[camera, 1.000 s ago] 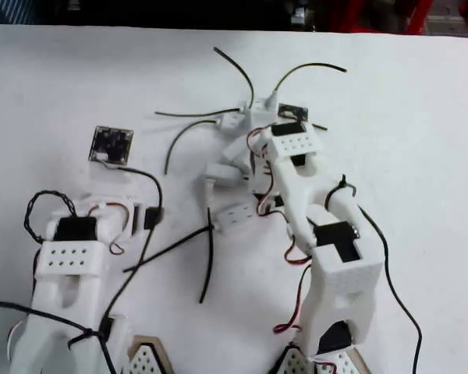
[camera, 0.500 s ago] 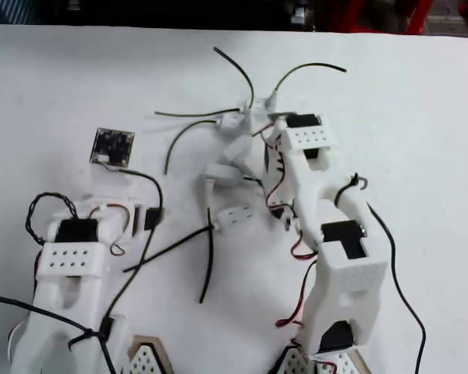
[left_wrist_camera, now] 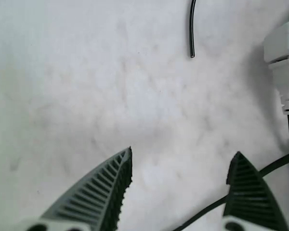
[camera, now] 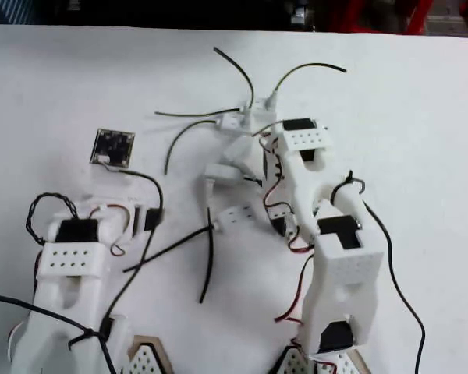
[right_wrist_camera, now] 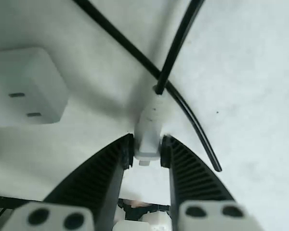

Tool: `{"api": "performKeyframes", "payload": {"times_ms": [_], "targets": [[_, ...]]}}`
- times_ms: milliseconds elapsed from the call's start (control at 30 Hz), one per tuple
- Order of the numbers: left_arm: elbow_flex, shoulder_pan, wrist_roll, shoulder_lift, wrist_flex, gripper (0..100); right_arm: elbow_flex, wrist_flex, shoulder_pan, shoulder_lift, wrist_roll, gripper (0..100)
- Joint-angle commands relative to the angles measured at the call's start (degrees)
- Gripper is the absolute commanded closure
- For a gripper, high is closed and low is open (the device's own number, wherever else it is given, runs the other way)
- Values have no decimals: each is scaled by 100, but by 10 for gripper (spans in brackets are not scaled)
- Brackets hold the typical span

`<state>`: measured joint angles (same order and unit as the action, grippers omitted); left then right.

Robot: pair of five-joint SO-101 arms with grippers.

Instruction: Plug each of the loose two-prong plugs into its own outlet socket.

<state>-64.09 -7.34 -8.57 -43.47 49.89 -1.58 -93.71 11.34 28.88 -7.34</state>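
My right gripper (right_wrist_camera: 147, 144) is shut on a small white two-prong plug (right_wrist_camera: 148, 130), whose black cord (right_wrist_camera: 180, 36) runs away from it and crosses a second cord. A white outlet socket (right_wrist_camera: 24, 86) with two slots lies close beside the plug, apart from it. In the high view the right arm (camera: 300, 144) is over the cluster of plugs and cords (camera: 246, 121) at the table's middle. Another white plug (camera: 234, 216) lies nearer. My left gripper (left_wrist_camera: 183, 159) hangs open over bare table, with a white plug (left_wrist_camera: 284, 48) off to one side.
A small black square board (camera: 111, 146) lies on the white table (camera: 405, 101) at the left. Loose black cords (camera: 207, 265) trail between the two arms. The left arm (camera: 70, 261) sits at the near left. A cord end (left_wrist_camera: 192, 29) lies ahead of the left gripper.
The right arm's wrist has shifted slightly to the right over the plug cluster. The left arm has not moved.
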Motion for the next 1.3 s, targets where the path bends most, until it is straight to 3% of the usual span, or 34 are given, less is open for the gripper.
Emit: {"api": "performKeyframes", "payload": {"times_ms": [0,167,367,1000,1267], "targets": [[26,-40,-53,-171,-105,688,-492,-110,66,101,-9,909],[26,-40,-53,-171,-105,688,-1020,-418,48,171,-9,944],[26,-40,-53,-171,-105,688,-1064,-426,84,277,-18,891],[26,-40,-53,-171,-105,688,-1697,-435,40,673,9,890],[26,-40,-53,-171,-114,688,-1679,-435,-127,681,-35,968]]}}
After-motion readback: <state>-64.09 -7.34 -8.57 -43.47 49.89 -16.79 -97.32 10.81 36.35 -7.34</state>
